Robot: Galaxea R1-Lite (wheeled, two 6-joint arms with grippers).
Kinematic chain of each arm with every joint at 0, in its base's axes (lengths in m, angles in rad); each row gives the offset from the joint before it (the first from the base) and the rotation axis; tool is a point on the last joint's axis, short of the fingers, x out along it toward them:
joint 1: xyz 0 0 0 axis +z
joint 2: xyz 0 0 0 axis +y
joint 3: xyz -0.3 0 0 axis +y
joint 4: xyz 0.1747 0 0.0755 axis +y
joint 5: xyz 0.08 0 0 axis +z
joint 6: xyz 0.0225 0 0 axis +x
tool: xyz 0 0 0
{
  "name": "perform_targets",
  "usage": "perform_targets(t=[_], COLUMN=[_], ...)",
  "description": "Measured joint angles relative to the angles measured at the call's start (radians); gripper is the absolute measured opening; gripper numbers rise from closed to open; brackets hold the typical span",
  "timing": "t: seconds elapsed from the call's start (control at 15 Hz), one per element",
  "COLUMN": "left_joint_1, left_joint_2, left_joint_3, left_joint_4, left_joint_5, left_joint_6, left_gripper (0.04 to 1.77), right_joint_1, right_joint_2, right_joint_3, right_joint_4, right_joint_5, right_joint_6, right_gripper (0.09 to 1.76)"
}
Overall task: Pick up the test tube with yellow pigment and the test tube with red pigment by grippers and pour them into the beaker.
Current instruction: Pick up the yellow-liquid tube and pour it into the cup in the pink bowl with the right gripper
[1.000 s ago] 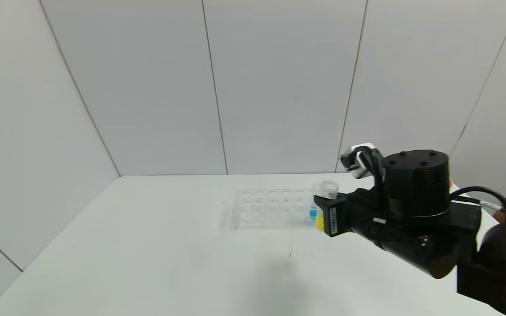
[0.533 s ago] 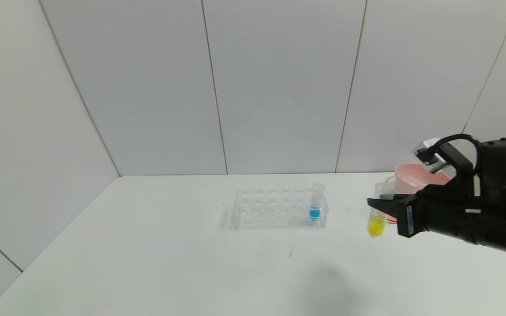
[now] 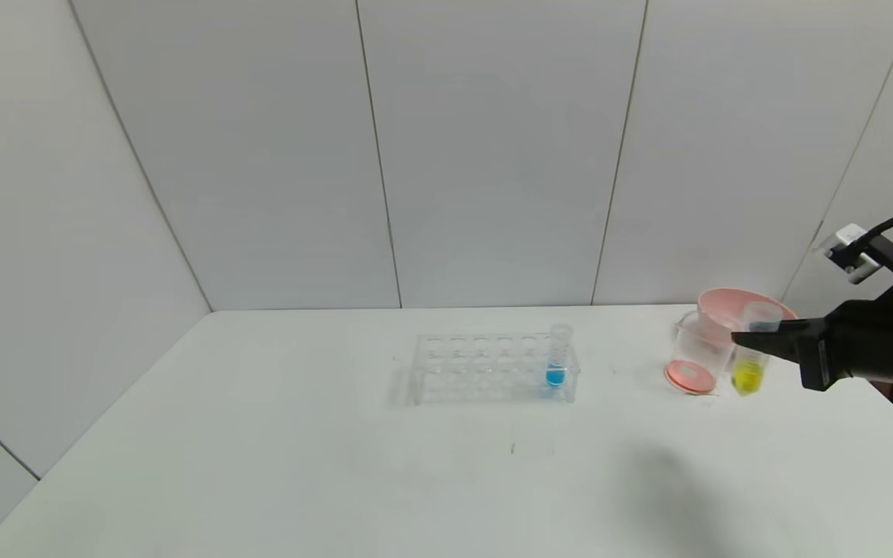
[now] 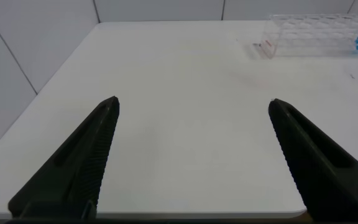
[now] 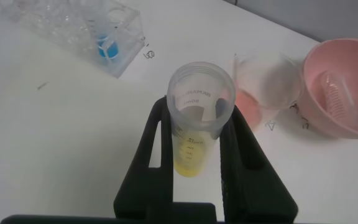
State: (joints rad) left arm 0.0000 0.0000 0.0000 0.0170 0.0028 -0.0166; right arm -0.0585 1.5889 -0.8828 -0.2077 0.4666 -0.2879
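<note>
My right gripper (image 3: 749,341) is shut on the test tube with yellow pigment (image 3: 747,375) and holds it upright, well above the table, close beside the beaker (image 3: 696,355) on its right. The right wrist view shows the tube (image 5: 194,155) clamped between both fingers, mouth up, with the beaker (image 5: 267,79) just beyond it. The beaker holds orange-red liquid at its bottom. No tube with red liquid shows. A clear tube (image 5: 336,87) lies in the pink bowl. My left gripper (image 4: 192,104) is open and empty over the table's near left part, out of the head view.
A clear tube rack (image 3: 485,370) stands mid-table with a blue-liquid tube (image 3: 556,361) at its right end. A pink bowl (image 3: 725,301) stands behind the beaker, near the table's right back corner. The wall panels rise behind the table.
My right gripper has carried the yellow tube from the rack's right end rightwards, to beside the beaker. The beaker and pink bowl have come into view.
</note>
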Motion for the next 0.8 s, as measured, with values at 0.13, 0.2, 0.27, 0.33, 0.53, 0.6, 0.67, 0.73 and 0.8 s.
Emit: perform_targets(t=[0.13,0.2,0.27,0.33,0.53,0.6,0.67,0.73,0.8], left_joint_1=[0.000,0.000,0.000,0.000,0.000,0.000,0.000,0.000,0.000], left_joint_2=[0.000,0.000,0.000,0.000,0.000,0.000,0.000,0.000,0.000], left_joint_3=[0.000,0.000,0.000,0.000,0.000,0.000,0.000,0.000,0.000], left_joint_4=[0.000,0.000,0.000,0.000,0.000,0.000,0.000,0.000,0.000], left_joint_5=[0.000,0.000,0.000,0.000,0.000,0.000,0.000,0.000,0.000], left_joint_6=[0.000,0.000,0.000,0.000,0.000,0.000,0.000,0.000,0.000], left_gripper=[1.72,1.72,1.72,1.72,1.72,1.72,1.72,1.72,1.72], right_joint_1=[-0.065,-0.094,-0.120,-0.145,-0.197,-0.208,-0.216,-0.221,-0.225], right_joint_2=[0.042,0.060,0.075,0.092,0.141,0.155,0.169,0.183,0.200], right_joint_3=[-0.074,-0.106,-0.141,-0.179,-0.300,-0.344,-0.390,-0.441,-0.496], right_joint_4=[0.058,0.108,0.160,0.218,0.400,0.465,0.531,0.593,0.650], right_joint_5=[0.061,0.091,0.113,0.135,0.183,0.187,0.188,0.188,0.187], right_joint_6=[-0.075,-0.123,-0.173,-0.230,-0.358,-0.403,-0.446,-0.479,-0.506], right_gripper=[0.49,0.49,0.49,0.49,0.49,0.49,0.49,0.49,0.49])
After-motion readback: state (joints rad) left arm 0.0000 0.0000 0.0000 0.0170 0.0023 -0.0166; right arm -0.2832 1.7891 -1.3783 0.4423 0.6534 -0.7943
